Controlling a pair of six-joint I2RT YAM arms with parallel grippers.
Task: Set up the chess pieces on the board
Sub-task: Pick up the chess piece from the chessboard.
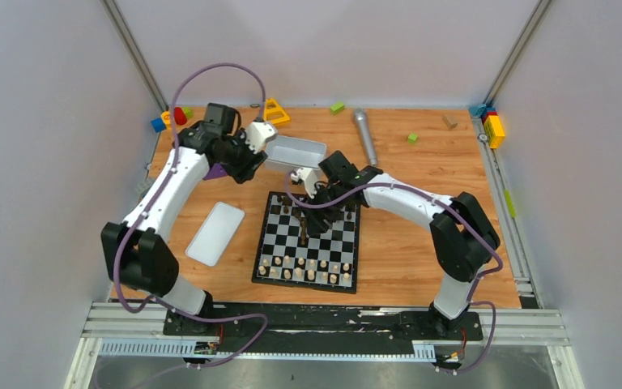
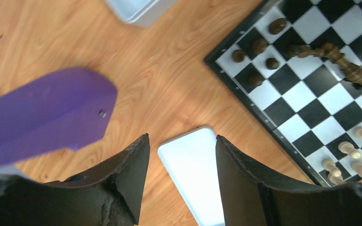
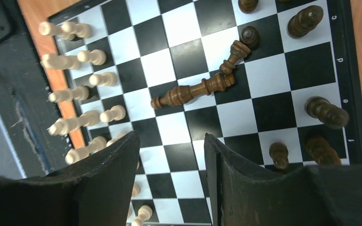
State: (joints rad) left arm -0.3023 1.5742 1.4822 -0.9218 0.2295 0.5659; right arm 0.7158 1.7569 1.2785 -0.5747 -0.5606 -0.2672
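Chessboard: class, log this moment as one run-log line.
right tool: open, over black-and-white checkered chessboard | dark brown wooden chess pieces: two toppled mid-board | left tool: open, empty, off board

Toppled dark pieces lie midway across the board — bare squares separate them from the pale rows.

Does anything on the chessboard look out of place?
Yes. Two dark brown pieces lie on their sides near the middle of the board, touching at one end, while the rest appear upright.
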